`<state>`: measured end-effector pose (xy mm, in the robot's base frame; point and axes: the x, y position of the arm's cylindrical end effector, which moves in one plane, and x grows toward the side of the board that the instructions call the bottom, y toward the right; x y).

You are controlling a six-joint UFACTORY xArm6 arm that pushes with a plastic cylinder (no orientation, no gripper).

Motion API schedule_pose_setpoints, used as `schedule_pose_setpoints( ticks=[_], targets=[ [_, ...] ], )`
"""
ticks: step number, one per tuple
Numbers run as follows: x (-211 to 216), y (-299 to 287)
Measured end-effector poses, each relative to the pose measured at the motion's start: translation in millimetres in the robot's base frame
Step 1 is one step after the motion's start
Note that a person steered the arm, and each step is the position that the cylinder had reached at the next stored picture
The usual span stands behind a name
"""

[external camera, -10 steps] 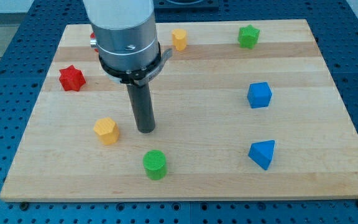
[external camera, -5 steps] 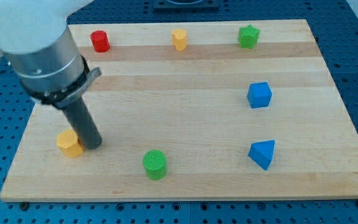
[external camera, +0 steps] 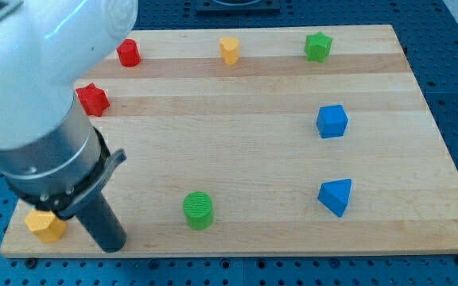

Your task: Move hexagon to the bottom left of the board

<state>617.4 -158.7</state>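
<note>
The yellow-orange hexagon block (external camera: 45, 225) lies at the bottom left corner of the wooden board (external camera: 245, 151), partly hidden by the arm. My tip (external camera: 112, 245) rests on the board just to the right of the hexagon, close to the board's bottom edge. The big white and grey arm body covers the left side of the board above them.
A red star (external camera: 92, 98) and red cylinder (external camera: 128, 52) sit at the upper left. A yellow block (external camera: 229, 49) and green star (external camera: 318, 46) sit at the top. A blue cube (external camera: 331, 121), blue triangular block (external camera: 335, 195) and green cylinder (external camera: 198, 210) lie elsewhere.
The tip swept from the board's middle down to the bottom left, pushing the hexagon ahead of it into the bottom left corner. The other blocks stayed put.
</note>
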Motion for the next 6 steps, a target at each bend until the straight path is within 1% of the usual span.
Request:
schedule_pose_setpoints(
  ticks=[1, 2, 3, 4, 5, 6],
  targets=[
    [1, -17],
    [-1, -63],
    [-31, -53],
    [-49, -43],
    [-130, -33],
    [-228, -5]
  ],
)
